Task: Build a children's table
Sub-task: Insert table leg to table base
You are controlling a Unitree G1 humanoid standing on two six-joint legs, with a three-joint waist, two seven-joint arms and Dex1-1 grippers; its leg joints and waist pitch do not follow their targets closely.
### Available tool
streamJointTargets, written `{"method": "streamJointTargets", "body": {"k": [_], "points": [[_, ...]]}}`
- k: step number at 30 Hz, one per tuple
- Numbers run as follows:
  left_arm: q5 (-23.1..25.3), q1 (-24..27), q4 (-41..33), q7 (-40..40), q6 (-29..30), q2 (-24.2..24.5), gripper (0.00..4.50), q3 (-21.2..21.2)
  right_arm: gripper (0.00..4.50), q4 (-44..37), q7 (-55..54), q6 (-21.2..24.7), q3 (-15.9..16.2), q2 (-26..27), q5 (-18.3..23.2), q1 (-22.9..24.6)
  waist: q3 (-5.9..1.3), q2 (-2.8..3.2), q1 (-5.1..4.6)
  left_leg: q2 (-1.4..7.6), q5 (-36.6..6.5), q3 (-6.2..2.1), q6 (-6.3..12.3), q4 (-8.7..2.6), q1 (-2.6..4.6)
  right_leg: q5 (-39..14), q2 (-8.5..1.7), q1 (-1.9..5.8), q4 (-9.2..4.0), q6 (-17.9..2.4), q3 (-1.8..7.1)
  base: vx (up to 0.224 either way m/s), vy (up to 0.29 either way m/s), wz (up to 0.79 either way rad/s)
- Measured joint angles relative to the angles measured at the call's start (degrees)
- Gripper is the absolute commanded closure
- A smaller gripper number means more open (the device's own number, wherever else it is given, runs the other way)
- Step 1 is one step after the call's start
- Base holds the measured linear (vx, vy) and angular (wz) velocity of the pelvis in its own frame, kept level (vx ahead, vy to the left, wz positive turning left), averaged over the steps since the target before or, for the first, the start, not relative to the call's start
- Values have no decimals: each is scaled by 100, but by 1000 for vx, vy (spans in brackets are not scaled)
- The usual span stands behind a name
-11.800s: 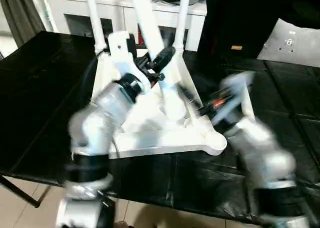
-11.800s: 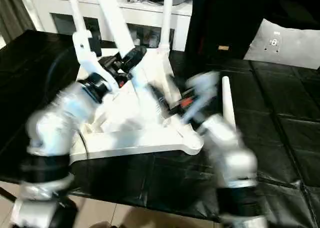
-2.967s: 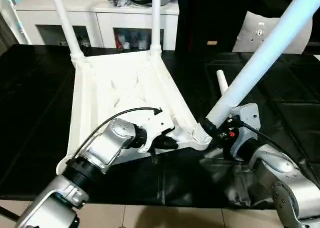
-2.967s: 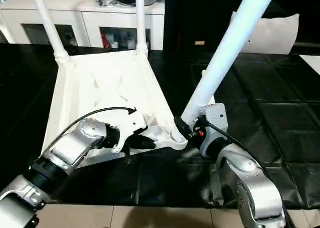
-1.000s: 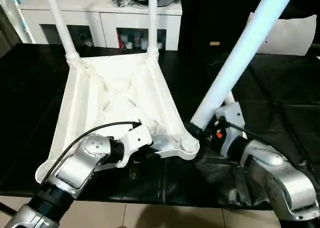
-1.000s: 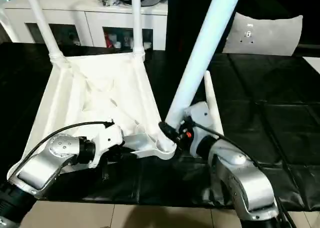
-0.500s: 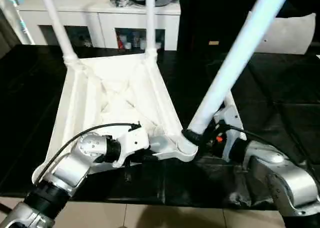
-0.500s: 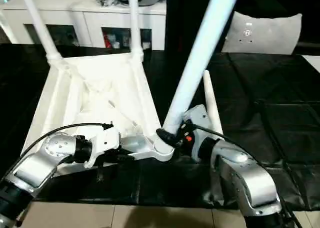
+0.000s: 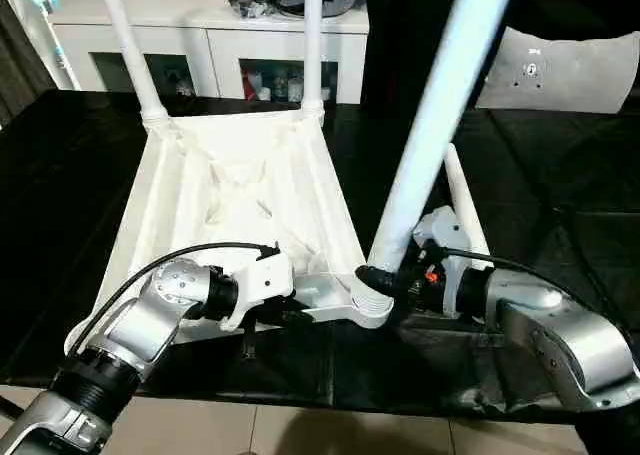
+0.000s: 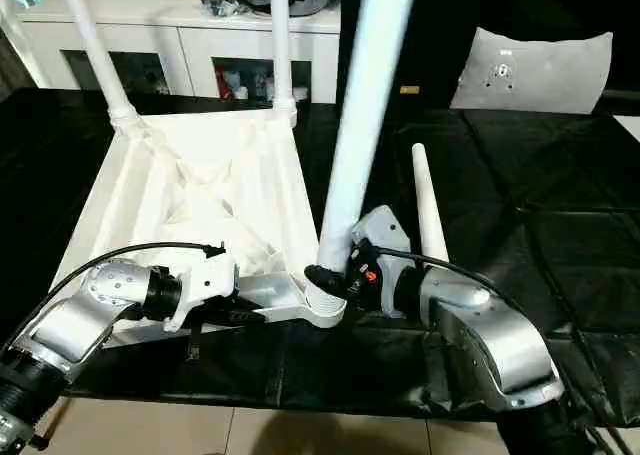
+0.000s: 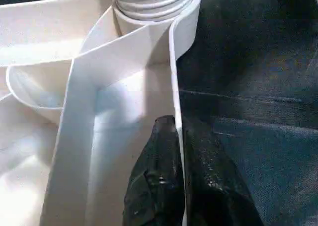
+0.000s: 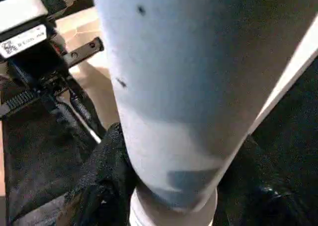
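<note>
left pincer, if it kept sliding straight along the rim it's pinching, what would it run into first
Probably the near corner socket of the table top, with the ribbed end of the leg in it. The left pincer points along the rim toward it.

Silver forearms (image 9: pixel 140 320), white wrist housings, black cables, black jaws.

A black-covered work surface (image 9: pixel 560 190) is seen, a grey-white holed panel (image 9: pixel 565 70) at its far right corner, white glass-doored cabinets (image 9: pixel 200 60) behind.

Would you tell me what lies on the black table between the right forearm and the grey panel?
A loose white leg lies there on the black table, between the right forearm and the grey panel, as the right eye view shows.
</note>
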Motion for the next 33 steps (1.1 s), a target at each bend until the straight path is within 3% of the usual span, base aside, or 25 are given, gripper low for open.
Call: {"method": "streamJointTargets", "body": {"k": [7, 14, 19, 22, 26, 33], "points": [[0, -4, 12, -38, 0, -41, 450, 9, 261, 67, 174, -26, 34, -36, 5, -29, -8, -25, 35, 0, 0, 0, 0, -1, 0, -9, 0, 2, -2, 2, -1, 0, 0, 0], [-32, 1, 10, -35, 169, -63, 450, 60, 261, 483, 171, -145, -477, 278, 445, 221, -8, -27, 28, 0, 0, 0, 0, -2, 7, -12, 0, 3, 3, 7, 0, 0, 0, 0], [-96, 1, 10, -103, 249, -75, 450, 77, 261, 479, 227, -328, -543, 282, 506, 389, -8, -27, 41, 0, 0, 1, 0, -7, 6, -16, 0, 4, 0, 2, -1, 0, 0, 0], [-93, -1, 9, -115, 241, -88, 450, 63, 261, 413, 296, -639, -386, 132, 341, 481, -9, -25, 62, 0, -1, 2, 1, -8, 7, -22, -1, 4, -2, 2, -1, 0, 0, 0], [2, -12, 22, -98, 140, -87, 450, 29, 261, 290, 413, -984, 59, -133, -150, 350, -15, -36, 85, 0, -1, 2, 0, -20, 28, -26, 0, 21, -1, 3, -3, 0, 0, 0], [39, -42, 89, -126, 133, -73, 450, 0, 261, 438, 625, -1089, 277, -197, -367, 158, -44, -83, 49, 0, -1, 1, -1, -25, 57, -53, 0, 49, -4, 38, -4, 0, 0, 0]]}}
